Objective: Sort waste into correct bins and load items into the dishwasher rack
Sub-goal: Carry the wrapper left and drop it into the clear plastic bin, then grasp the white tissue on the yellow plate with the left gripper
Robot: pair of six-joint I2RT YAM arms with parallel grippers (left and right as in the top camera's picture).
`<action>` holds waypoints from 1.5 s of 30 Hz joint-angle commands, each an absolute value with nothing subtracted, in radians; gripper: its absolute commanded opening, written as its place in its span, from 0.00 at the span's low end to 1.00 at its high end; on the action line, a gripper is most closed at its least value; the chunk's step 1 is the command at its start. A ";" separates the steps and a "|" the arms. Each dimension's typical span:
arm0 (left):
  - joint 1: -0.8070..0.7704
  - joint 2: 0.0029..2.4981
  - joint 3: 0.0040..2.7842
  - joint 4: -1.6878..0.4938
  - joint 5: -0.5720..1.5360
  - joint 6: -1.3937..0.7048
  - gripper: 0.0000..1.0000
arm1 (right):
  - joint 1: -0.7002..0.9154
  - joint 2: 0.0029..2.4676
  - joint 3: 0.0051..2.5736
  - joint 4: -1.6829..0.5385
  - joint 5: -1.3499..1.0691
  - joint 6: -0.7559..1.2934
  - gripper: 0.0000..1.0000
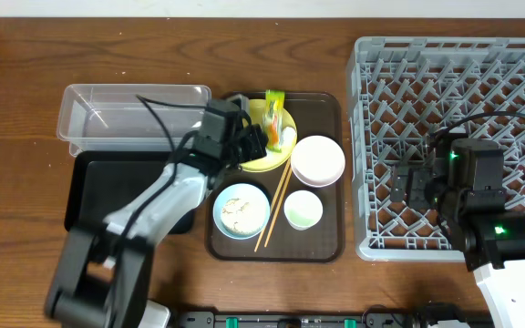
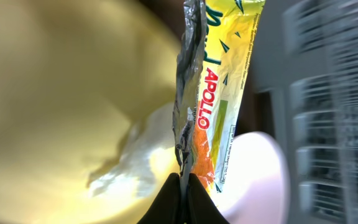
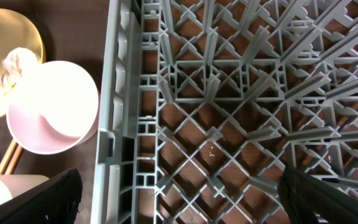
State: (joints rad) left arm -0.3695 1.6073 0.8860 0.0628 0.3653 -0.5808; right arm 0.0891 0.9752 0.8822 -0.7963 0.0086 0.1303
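Overhead, dishwasher rack [image 1: 361,146]: biggest thing here, on my right. It has stiff walls and upright pegs. My right claw [image 3: 179,199] hangs over its grid with fingers wide apart, holding nothing.
Brown tray [image 1: 326,232]: sits between the rack and the bins and has a raised lip all round. Whatever I lift off it must clear that lip.
Clear tub [image 1: 117,114]: far left, with tall walls and open room above it.
Black tray [image 1: 98,182]: just in front of the tub, shallow. My own left arm lies across part of it.
Yellow plate [image 1: 276,159]: at the far end of the brown tray, hard and glossy.
White bowl [image 1: 317,159]: just right of the plate and near the wrapper, so a sideways swing could knock it.
Wrapper [image 2: 222,93]: held above the yellow plate. I judge it thin, crinkly film, almost weightless, slippery and springy. The crimped seam looks the surest place to hold.
Left claw [image 2: 183,186]: fingers together, pinched on the lower end of that seam.
Way out: I would go straight up first, then left over the tray lip toward the bins. Which bin suits it I cannot tell.
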 commanded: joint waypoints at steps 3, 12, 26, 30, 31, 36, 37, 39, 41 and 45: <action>-0.353 1.444 0.904 0.041 0.167 -0.479 0.06 | 0.084 0.976 0.901 -0.798 0.018 0.141 0.99; -0.183 1.388 0.904 -0.035 -0.120 -0.639 0.06 | 0.084 0.976 0.901 -0.805 0.018 0.142 0.99; -0.081 1.450 0.904 -0.063 -0.119 -0.735 0.44 | 0.084 0.976 0.901 -0.805 0.018 0.142 0.99; -0.082 1.420 0.904 -0.028 0.004 -0.648 0.45 | 0.084 0.976 0.901 -0.805 0.018 0.141 0.99; -0.085 1.413 0.904 -0.007 0.056 -0.604 0.45 | 0.084 0.976 0.901 -0.805 0.018 0.142 0.99; -0.146 1.398 0.904 0.040 0.268 -0.299 0.50 | 0.084 0.976 0.901 -0.804 0.018 0.142 0.99; -0.164 1.400 0.904 0.027 0.270 -0.251 0.52 | 0.084 0.976 0.901 -0.804 0.018 0.142 0.99; -0.204 1.409 0.904 0.001 0.270 -0.152 0.53 | 0.084 0.976 0.901 -0.805 0.018 0.142 0.99; -0.248 1.428 0.904 -0.012 0.270 -0.067 0.58 | 0.084 0.976 0.901 -0.805 0.018 0.142 0.99; -0.323 1.480 0.904 -0.013 0.269 0.036 0.59 | 0.084 0.976 0.901 -0.805 0.018 0.142 0.99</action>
State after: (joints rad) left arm -0.2863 1.4361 0.8871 -0.0074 0.2432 -0.1310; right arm 0.0891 0.9752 0.8822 -0.8036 0.0086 0.1303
